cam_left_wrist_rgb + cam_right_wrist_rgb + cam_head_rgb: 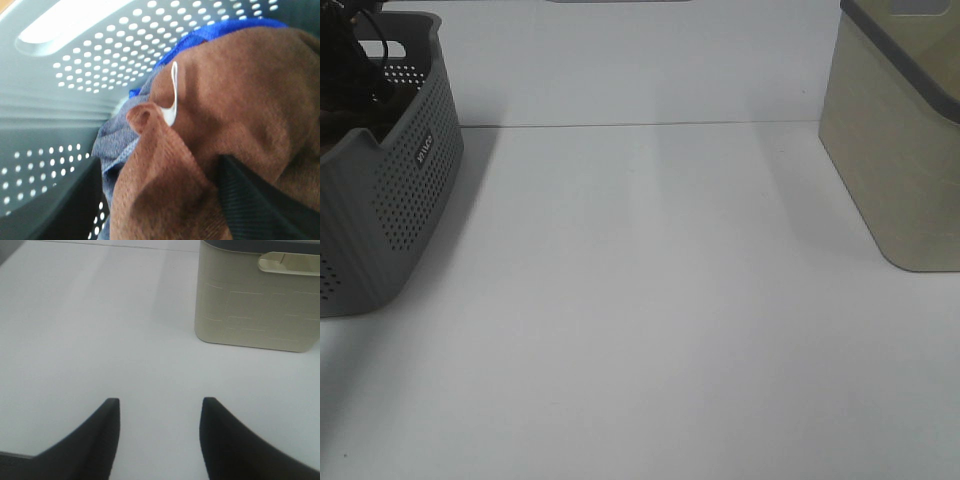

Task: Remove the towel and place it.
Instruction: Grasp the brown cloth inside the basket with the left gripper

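Note:
The towel (235, 100) is a dark brown terry cloth bunched up inside the grey perforated basket (75, 75), with its white tag loop (173, 95) facing the left wrist camera. My left gripper (160, 175) is down in the basket and open. One black finger (260, 200) presses against the towel, and a fold of it rises between the jaws. In the high view only the left arm (355, 60) shows, reaching into the basket (410, 200) at the far left. My right gripper (160, 402) hovers open over bare table, holding nothing.
A blue cloth (117, 140) lies under the towel against the basket wall. A tall beige bin (900, 150) with a dark rim stands at the back right, also in the right wrist view as the beige bin (255, 305). White table (650, 300) spans between the two containers.

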